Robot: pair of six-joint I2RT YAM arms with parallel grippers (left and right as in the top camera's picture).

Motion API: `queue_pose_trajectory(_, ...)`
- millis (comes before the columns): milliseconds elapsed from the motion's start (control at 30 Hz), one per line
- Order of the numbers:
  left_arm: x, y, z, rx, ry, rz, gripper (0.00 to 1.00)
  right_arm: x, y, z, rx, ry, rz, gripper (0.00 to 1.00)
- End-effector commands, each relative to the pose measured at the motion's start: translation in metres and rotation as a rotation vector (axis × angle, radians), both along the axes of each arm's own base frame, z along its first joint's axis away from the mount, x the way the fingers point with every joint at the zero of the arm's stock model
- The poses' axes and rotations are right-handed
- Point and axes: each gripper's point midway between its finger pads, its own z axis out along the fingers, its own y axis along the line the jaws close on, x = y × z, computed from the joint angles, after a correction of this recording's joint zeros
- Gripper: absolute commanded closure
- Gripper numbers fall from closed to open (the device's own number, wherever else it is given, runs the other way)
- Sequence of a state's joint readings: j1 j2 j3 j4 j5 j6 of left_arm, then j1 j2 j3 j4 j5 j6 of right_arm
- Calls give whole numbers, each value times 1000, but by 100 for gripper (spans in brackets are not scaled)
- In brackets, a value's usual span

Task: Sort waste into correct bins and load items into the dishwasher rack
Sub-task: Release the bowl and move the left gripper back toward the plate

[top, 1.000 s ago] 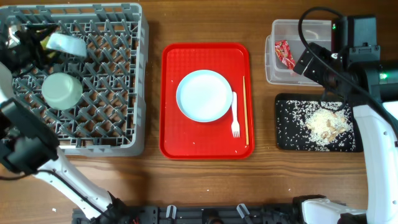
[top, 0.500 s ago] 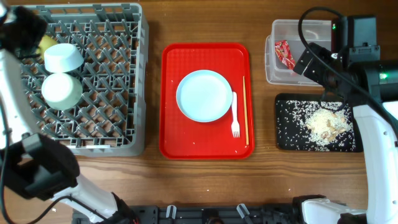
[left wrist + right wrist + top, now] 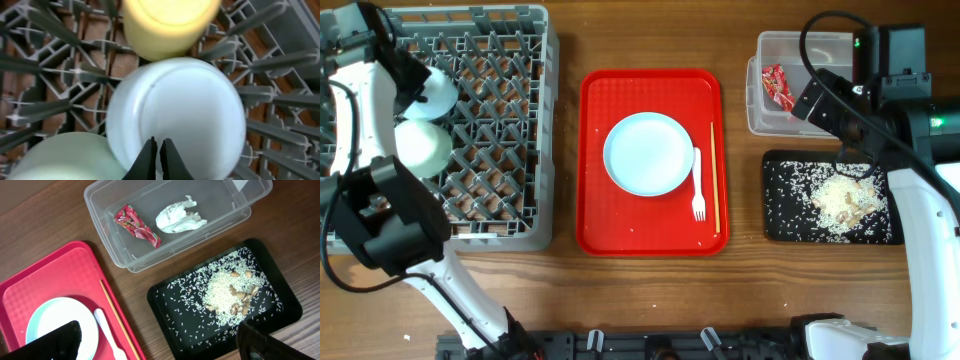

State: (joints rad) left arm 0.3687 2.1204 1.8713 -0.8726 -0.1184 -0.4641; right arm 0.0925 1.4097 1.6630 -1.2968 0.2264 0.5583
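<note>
**Blue bowl (image 3: pixel 175 112) racked**

Plate (image 3: pixel 648 153), fork (image 3: pixel 698 186) and stick (image 3: pixel 714 175) wait on the red tray (image 3: pixel 600 215) mid-surface. Beyond, at the rack (image 3: pixel 500 130) far-left corner, the bowl now sits bottom-up. The left pincer (image 3: pixel 159 150) has just closed, empty, above it. Right pincer (image 3: pixel 157 330) gapes wide, idle.

Bright red tray (image 3: pixel 620 215) carrying a pale blue plate (image 3: pixel 648 153) and white fork (image 3: pixel 698 185). Left of it, a grey grid-patterned rack (image 3: pixel 500 150); right of it, a black tray (image 3: pixel 778 228) speckled with beige rice (image 3: pixel 845 198).
</note>
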Motion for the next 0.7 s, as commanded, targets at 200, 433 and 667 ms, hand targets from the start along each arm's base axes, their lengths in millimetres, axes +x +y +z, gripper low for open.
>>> queue_pose_trajectory(200,-2,-16,31,-98,-79,-54,96,2,-4,1,-21,0,-5,0)
queue_pose_trajectory(433,-22,-81,135,-279,-300,-221,96,2,-4,1,-21,0,-6,0)
queue_pose_trajectory(667,-75,-242,160,-632,-210,-697,27,2,-4,1,-21,0,-6,0)
